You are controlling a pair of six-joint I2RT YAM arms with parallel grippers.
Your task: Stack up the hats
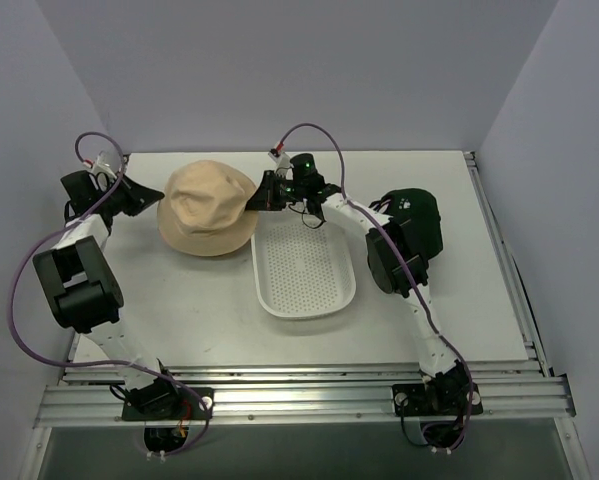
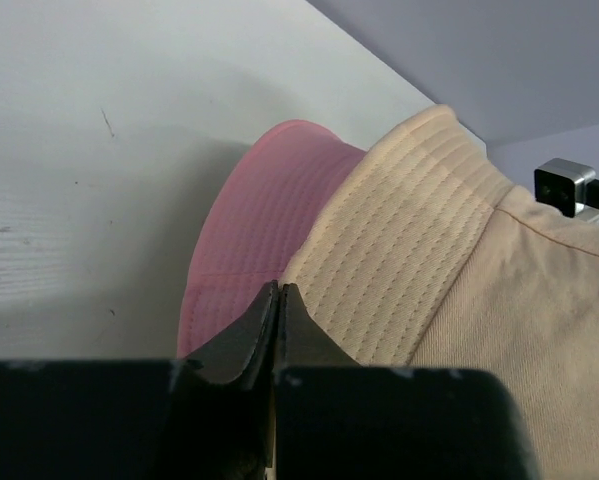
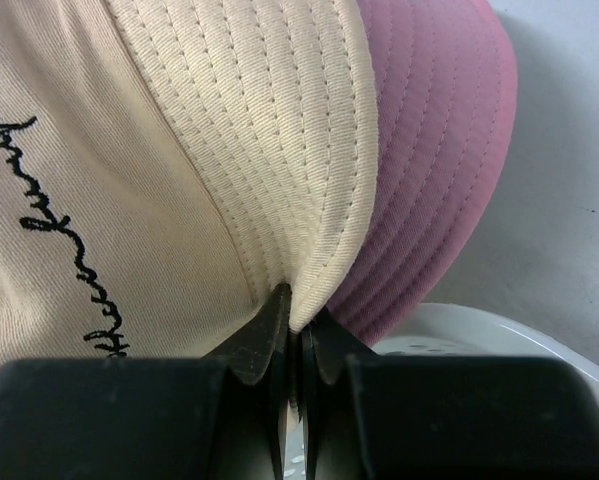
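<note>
The beige hat (image 1: 211,208) is held up at the back left of the table above the pink hat (image 2: 249,210), which the top view hides. My left gripper (image 1: 151,198) is shut at the left edge of the beige brim (image 2: 419,220), its tips (image 2: 279,288) pinching the brim's corner. My right gripper (image 1: 259,200) is shut on the right side of the beige brim (image 3: 309,200), with fabric folded between its tips (image 3: 301,300). Pink brim (image 3: 429,150) shows under the beige. A dark hat (image 1: 419,225) lies at the right, partly behind my right arm.
The white perforated tray (image 1: 304,270) lies in the middle, just right of and in front of the beige hat; its rim shows under my right gripper (image 3: 459,335). Grey walls close in the back and both sides. A metal rail runs along the near edge.
</note>
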